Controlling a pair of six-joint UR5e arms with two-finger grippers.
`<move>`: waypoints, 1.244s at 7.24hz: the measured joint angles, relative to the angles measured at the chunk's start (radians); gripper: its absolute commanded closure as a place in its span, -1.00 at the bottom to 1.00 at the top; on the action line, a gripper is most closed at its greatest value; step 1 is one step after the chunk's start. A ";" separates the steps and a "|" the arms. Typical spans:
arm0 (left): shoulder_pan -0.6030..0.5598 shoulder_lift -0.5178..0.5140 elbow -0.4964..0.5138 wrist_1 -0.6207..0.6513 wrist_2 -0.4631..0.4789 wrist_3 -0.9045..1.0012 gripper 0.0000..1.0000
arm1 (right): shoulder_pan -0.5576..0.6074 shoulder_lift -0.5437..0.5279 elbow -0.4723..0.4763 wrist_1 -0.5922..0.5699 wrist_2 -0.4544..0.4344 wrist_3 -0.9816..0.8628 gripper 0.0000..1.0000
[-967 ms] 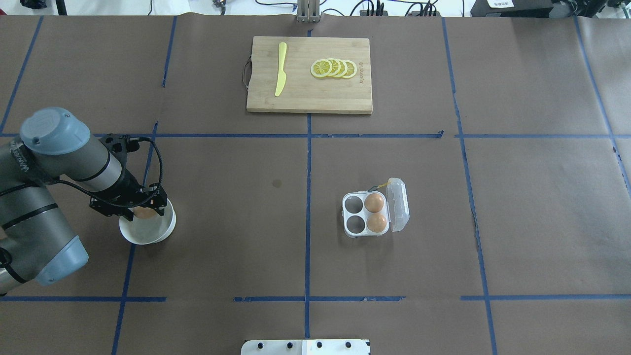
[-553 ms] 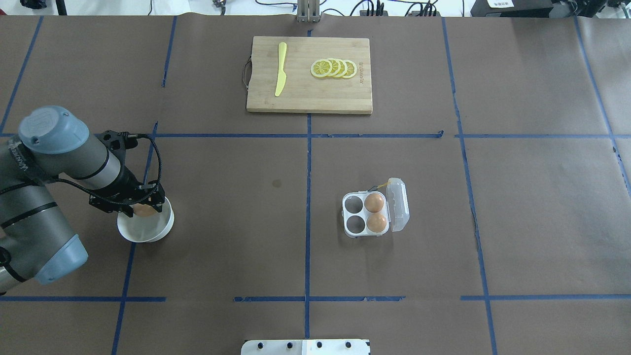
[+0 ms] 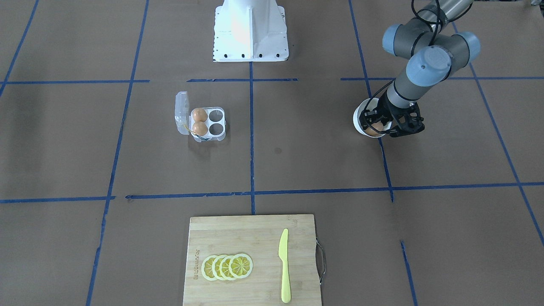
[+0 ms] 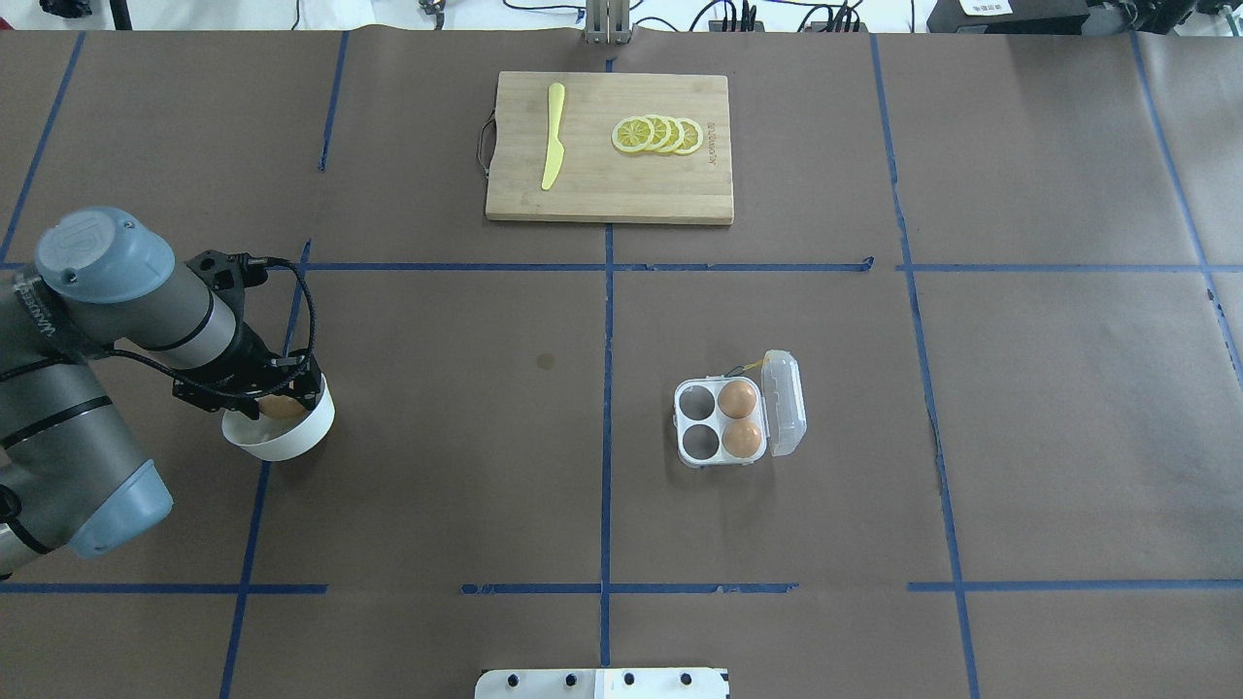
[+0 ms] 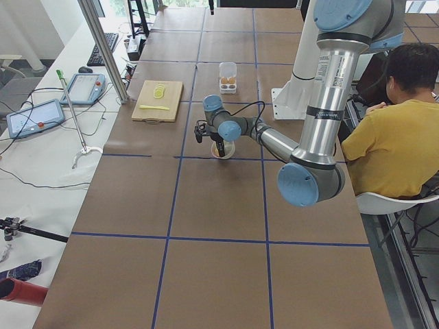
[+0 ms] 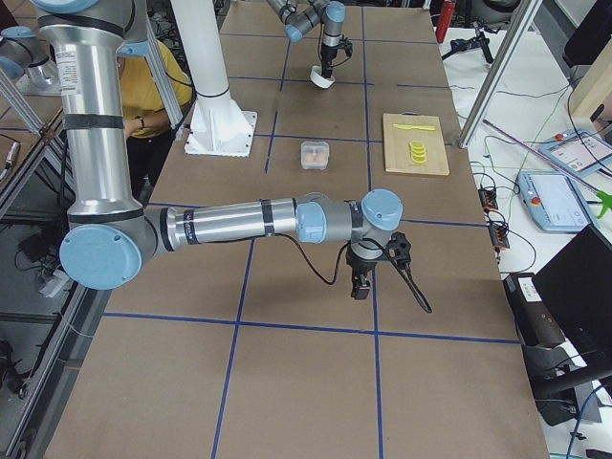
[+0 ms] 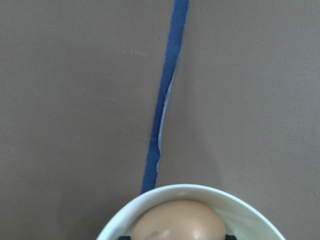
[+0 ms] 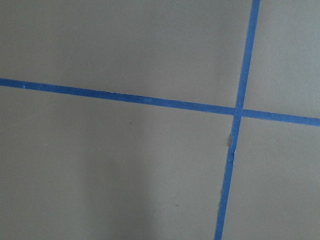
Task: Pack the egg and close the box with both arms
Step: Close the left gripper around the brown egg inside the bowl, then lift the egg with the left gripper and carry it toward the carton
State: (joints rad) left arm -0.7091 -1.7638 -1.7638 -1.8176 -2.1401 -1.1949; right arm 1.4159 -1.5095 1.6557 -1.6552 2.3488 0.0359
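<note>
Left hand (image 4: pixel 277 400): clasping the egg (image 7: pixel 177 220) inside the white bowl (image 4: pixel 291 442), counter's (image 4: pixel 1020 437) left side.
Right hand (image 6: pixel 368 273): hovering above the counter; clenched or released, cannot tell.
Box (image 4: pixel 718 419): lying open right of centre, holding two more eggs (image 4: pixel 737 398).

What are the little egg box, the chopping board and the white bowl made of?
The egg box: clear glossy plastic, seemingly; its lid is see-through. The chopping board: wood or bamboo, matte, pale grain strips showing. The white bowl: smooth and opaque; ceramic or plastic, I cannot tell.
</note>
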 measured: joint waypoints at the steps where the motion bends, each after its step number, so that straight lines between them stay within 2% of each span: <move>1: -0.002 0.000 -0.007 0.000 0.000 0.000 1.00 | 0.000 0.000 0.000 0.000 0.001 0.000 -1.00; 5: -0.026 0.011 -0.092 0.002 0.000 0.002 1.00 | 0.000 0.000 0.001 0.000 0.001 0.000 -1.00; 9: -0.103 0.000 -0.139 0.003 0.000 0.007 1.00 | 0.000 0.000 -0.002 0.000 0.001 0.001 -1.00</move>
State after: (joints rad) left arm -0.8116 -1.7638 -1.9033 -1.8147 -2.1399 -1.1881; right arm 1.4159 -1.5094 1.6542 -1.6552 2.3498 0.0368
